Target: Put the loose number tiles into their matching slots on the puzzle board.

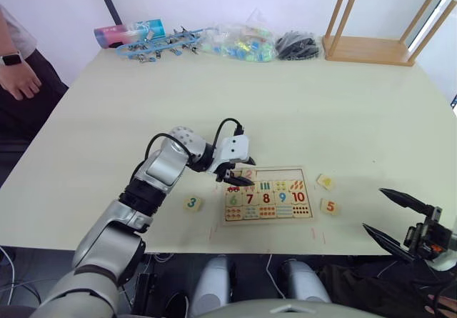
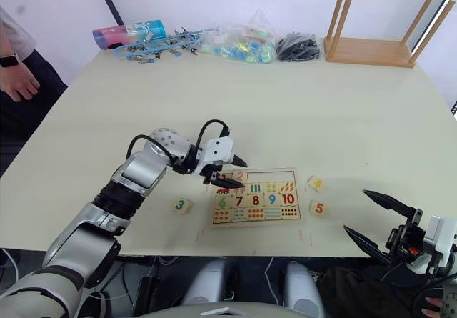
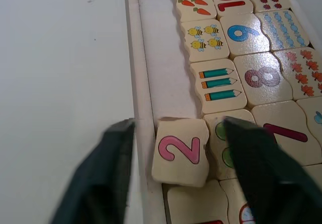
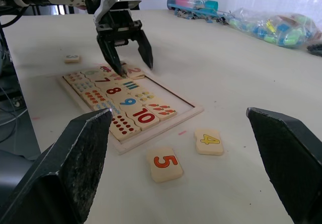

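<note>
The puzzle board (image 1: 275, 169) lies near the table's front edge, with tiles 6 to 10 and picture tiles in it. Its top row of slots (image 3: 161, 58) is mostly bare. My left gripper (image 1: 235, 179) hovers open over the board's left end. The pink 2 tile (image 3: 180, 151) lies tilted between its fingers (image 3: 100, 178), partly over the rim, and they do not touch it. The 3 tile (image 1: 192, 204) lies on the table left of the board. The 4 tile (image 1: 325, 182) and the 5 tile (image 1: 329, 206) lie to its right. My right gripper (image 1: 373, 209) is open and empty over the table's front right.
An upturned wooden stool (image 1: 371, 46) stands at the back right. Bags of small parts (image 1: 235, 43), blue clips (image 1: 157, 46) and a tube (image 1: 132, 32) line the back edge. A person's hand (image 1: 18, 75) is at the far left.
</note>
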Controlling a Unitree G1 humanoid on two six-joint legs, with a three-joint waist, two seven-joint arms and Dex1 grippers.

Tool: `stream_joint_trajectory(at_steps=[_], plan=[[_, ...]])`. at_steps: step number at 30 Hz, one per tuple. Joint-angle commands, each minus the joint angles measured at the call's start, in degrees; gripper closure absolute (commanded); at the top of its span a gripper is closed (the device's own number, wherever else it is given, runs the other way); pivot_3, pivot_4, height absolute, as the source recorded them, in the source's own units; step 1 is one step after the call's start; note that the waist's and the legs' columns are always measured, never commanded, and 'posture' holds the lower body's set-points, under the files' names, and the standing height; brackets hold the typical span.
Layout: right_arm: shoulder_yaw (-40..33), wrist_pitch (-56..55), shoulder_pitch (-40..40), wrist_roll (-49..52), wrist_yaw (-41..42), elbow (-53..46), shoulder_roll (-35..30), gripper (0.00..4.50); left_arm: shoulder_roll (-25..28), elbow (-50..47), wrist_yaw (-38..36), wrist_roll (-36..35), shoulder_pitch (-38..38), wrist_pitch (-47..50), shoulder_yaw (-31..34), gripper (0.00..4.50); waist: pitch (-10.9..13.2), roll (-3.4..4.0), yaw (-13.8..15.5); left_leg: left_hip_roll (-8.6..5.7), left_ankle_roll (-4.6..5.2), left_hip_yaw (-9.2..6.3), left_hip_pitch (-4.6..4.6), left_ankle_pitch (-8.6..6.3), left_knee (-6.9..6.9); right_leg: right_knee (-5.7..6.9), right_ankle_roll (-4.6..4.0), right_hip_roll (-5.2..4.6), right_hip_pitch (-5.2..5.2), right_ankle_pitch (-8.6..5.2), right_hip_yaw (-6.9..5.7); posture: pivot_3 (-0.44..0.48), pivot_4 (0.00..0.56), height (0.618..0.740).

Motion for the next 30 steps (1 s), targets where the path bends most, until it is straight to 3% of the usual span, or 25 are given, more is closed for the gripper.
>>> stream_joint_trajectory(at_steps=[1, 14, 19, 25, 26, 30], plan=[[-0.5, -1.2, 0.6, 0.3, 0.4, -0.5, -0.1, 0.0, 0.0, -1.6, -0.5, -1.1, -1.2, 0.9, 1.5, 0.06, 0.0, 0.0, 0.0, 0.0, 0.0, 0.0, 0.0, 0.0, 0.0, 0.0, 0.0, 0.0, 0.0, 0.0, 0.0, 0.0, 0.15, 0.737], [-0.4, -2.0, 0.7, 0.3, 0.5, 0.3, -0.1, 0.0, -2.3, 4.7, 0.4, -3.7, -6.3, 2.5, 5.2, 0.06, 0.0, 0.0, 0.0, -0.01, 0.0, 0.0, 0.0, 0.0, 0.0, 0.0, 0.0, 0.0, 0.0, 0.0, -0.01, 0.0, 0.15, 0.737], [-0.4, -2.2, 0.5, 0.3, 0.5, 0.5, 0.0, 0.0, -2.9, 9.0, 0.9, -2.5, -7.6, -1.3, 5.2, 1.52, 0.0, 0.0, 0.0, -0.01, 0.0, -0.01, -0.01, 0.0, 0.0, 0.0, 0.0, 0.01, 0.0, 0.0, -0.01, 0.0, 0.15, 0.737], [-0.4, -2.4, 0.2, 0.1, 0.6, 0.9, -0.1, 0.0, -3.2, 14.5, 0.4, -1.4, -8.5, -6.0, 4.9, 4.19, 0.0, 0.0, 0.0, -0.01, 0.0, 0.0, -0.01, 0.0, 0.01, 0.0, 0.0, 0.01, 0.0, 0.0, -0.01, 0.0, 0.15, 0.737], [-0.4, -2.4, 0.1, 0.1, 0.6, 1.0, -0.1, 0.0, -3.3, 15.5, 0.3, -1.2, -8.6, -6.8, 4.9, 4.46, 0.0, 0.0, 0.0, -0.01, 0.0, -0.01, -0.01, 0.0, 0.0, 0.0, 0.0, 0.01, 0.0, 0.0, -0.01, 0.0, 0.15, 0.737], [-0.4, -2.5, 0.1, 0.1, 0.7, 1.1, -0.1, 0.0, -3.2, 18.5, -0.3, -0.2, -8.7, -10.2, 4.8, 4.46, 0.0, 0.0, 0.0, -0.01, 0.0, 0.0, -0.01, 0.0, 0.0, 0.0, 0.0, 0.01, 0.0, 0.0, -0.01, 0.0, 0.15, 0.737]])
